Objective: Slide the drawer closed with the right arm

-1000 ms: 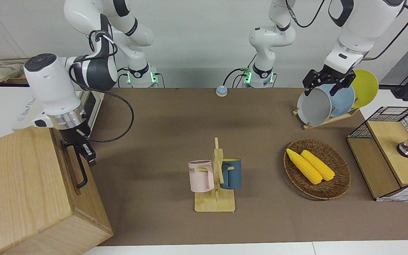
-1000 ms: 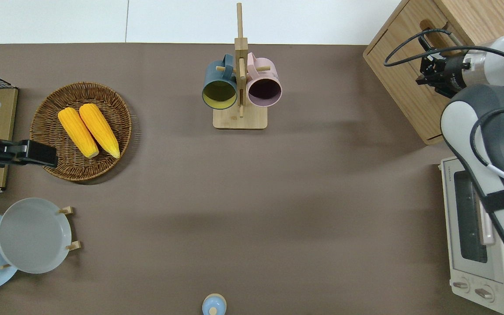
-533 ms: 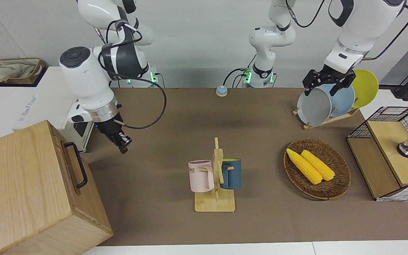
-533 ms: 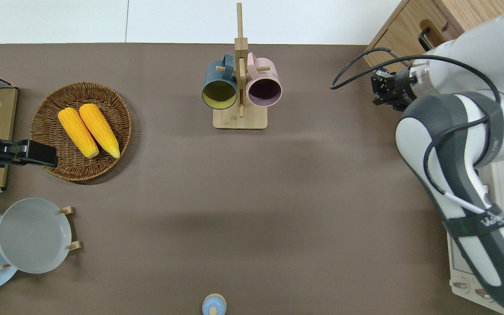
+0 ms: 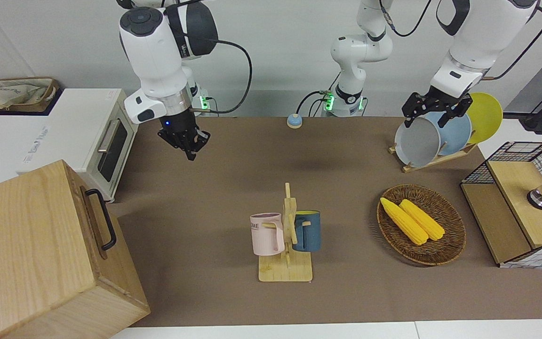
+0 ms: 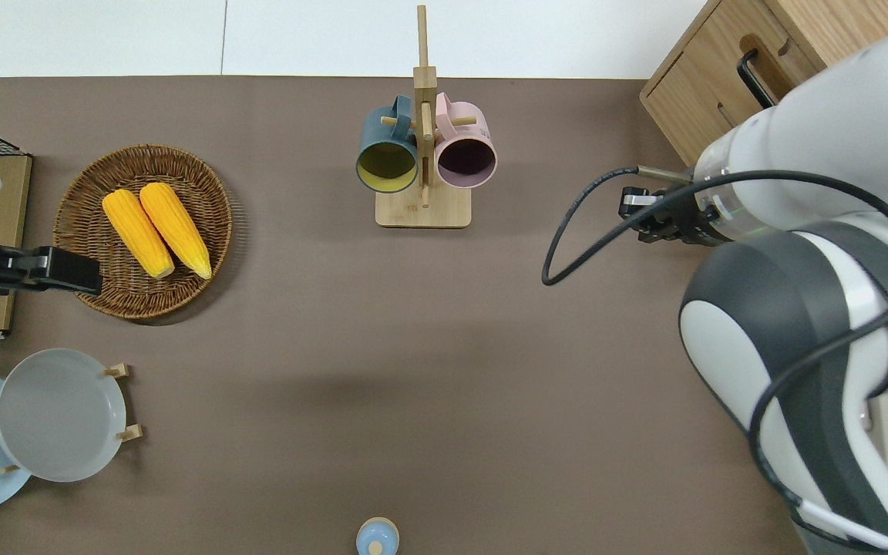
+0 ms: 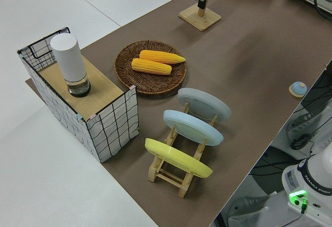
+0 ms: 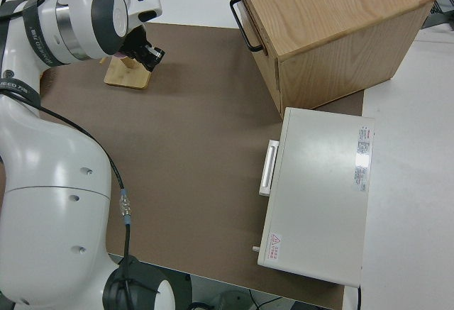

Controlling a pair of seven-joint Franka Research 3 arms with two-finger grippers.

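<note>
Over bare counter (image 6: pixel 444 385) at roughly two o'clock from the drawer (image 6: pixel 710 96), the right hand (image 6: pixel 639 222) is hanging with fingers pressed together, grasping nothing. Flush in its wooden box (image 5: pixel 26 245), the drawer is sitting closed. Left arm is sitting parked.

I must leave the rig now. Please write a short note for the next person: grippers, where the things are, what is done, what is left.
Right gripper: empty, over bare table mat, away from the drawer; fingers look close together, but I cannot tell if shut.
Left arm: parked.
Drawer: front looks flush with the wooden box at the right arm's end; black handle free.
Done: drawer appears closed.
Left: probably nothing; check that the drawer sits fully in.
</note>
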